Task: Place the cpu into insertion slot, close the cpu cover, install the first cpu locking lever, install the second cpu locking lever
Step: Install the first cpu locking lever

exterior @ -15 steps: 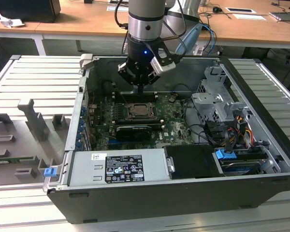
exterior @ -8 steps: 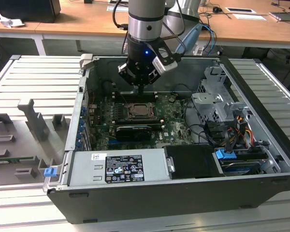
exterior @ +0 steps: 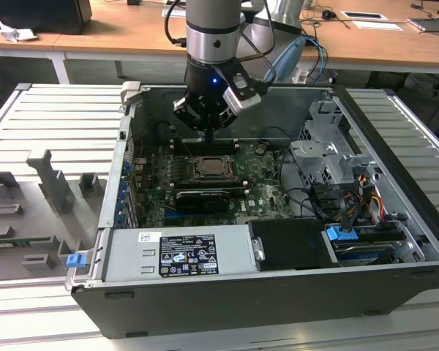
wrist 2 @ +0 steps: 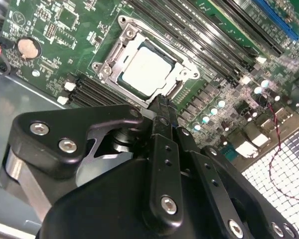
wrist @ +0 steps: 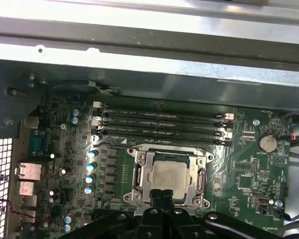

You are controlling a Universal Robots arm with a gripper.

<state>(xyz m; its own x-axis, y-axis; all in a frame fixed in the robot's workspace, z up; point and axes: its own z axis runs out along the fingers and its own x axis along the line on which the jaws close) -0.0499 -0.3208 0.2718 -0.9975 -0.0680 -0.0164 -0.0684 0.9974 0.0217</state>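
The cpu [wrist 2: 147, 72] [wrist: 168, 177] lies flat in the insertion slot [exterior: 207, 169] on the green board, its pale metal face up. The silver cpu cover [wrist 2: 120, 47] [wrist: 142, 174] lies down around it, framing the chip through its window. My gripper [exterior: 207, 139] [wrist 2: 162, 102] [wrist: 162, 198] hangs just above the socket's edge, its black fingers pressed together with nothing between them. I cannot tell whether the tip touches the socket frame.
Long black memory slots [wrist: 159, 124] run beside the socket. A grey power supply box [exterior: 179, 252] fills the case front, and a drive cage [exterior: 329, 157] with cables stands at the exterior view's right. Case walls [exterior: 128, 146] enclose the board. A coin battery [wrist 2: 27, 47] sits near the socket.
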